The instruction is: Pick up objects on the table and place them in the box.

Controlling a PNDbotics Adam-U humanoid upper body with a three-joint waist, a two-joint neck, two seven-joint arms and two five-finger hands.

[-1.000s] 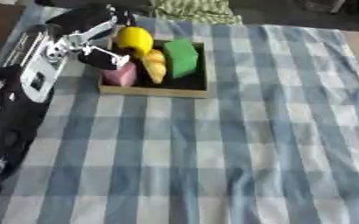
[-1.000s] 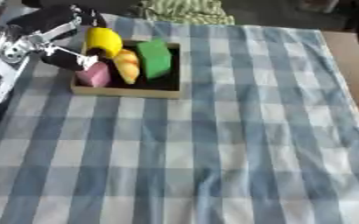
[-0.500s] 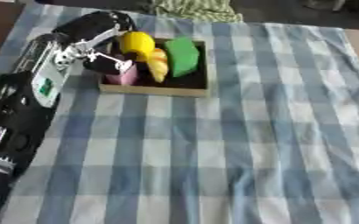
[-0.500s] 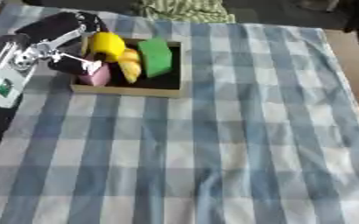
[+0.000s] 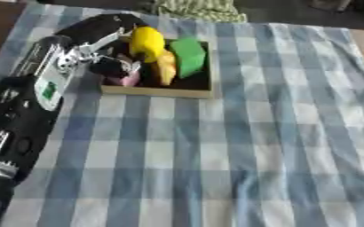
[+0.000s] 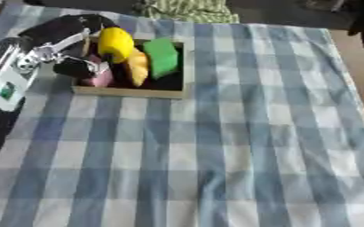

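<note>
Since the checked cloth shows nothing loose, we judge the task almost done.
Box (image 5: 159,91) sits at 11 o'clock on the worktop (image 5: 239,146), holding a yellow object (image 5: 148,41), an orange object (image 5: 166,67), a green block (image 5: 188,56) and a pink object (image 5: 128,80). Our left hand (image 5: 107,62) is at the box's 9 o'clock edge, over the pink object; we cannot tell whether its fingers are grasping or released. What's left, in our view: let go if holding, and pull back. Right hand is visible only at the far top-right edge of the right eye's view. Striped fabric (image 5: 197,9) lies at 12 o'clock, beyond the cloth.
</note>
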